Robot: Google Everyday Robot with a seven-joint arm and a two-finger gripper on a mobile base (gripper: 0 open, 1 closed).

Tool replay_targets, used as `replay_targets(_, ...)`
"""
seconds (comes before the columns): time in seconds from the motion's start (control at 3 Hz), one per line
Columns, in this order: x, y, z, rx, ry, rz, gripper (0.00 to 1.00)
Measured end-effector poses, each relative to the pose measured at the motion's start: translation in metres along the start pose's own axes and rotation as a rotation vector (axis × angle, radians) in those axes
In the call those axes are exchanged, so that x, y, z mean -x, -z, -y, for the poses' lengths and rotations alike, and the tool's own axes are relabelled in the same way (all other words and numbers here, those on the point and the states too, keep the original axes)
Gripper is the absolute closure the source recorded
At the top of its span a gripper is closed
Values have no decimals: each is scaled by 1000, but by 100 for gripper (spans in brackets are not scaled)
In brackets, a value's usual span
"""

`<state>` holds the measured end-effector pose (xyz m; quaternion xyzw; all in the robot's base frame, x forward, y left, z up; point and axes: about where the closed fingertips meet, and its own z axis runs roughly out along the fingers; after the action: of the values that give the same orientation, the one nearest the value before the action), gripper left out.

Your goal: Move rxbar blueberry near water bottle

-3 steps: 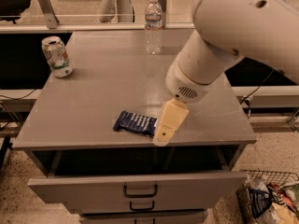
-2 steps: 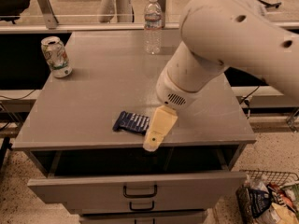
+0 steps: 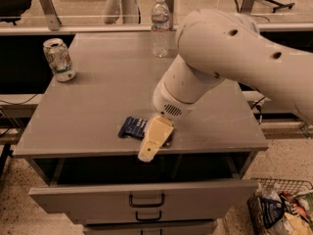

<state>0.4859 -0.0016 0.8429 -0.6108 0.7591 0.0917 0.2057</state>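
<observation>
Gripper (image 3: 148,151) low over the flat dark navy-blue rxbar blueberry wrapper (image 3: 132,127) at the front of the grey metal table (image 3: 98,102).

The bar lies flat, its long axis running roughly left to right along the table's front edge; its right end is hidden behind the tan gripper, and whether that gripper is spread or pressed together cannot be told. The clear ribbed plastic water bottle (image 3: 160,26) stands upright at the far edge, well apart from the bar. A white and green soda can (image 3: 58,59) stands at the far left.
</observation>
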Motion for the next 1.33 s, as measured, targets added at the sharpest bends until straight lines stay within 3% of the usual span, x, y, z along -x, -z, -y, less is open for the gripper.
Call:
replay_targets(0.67,-2,-19,-5,36,-21,8,41)
replay_targets(1.33,1,-14,-3,36,-28,18,88)
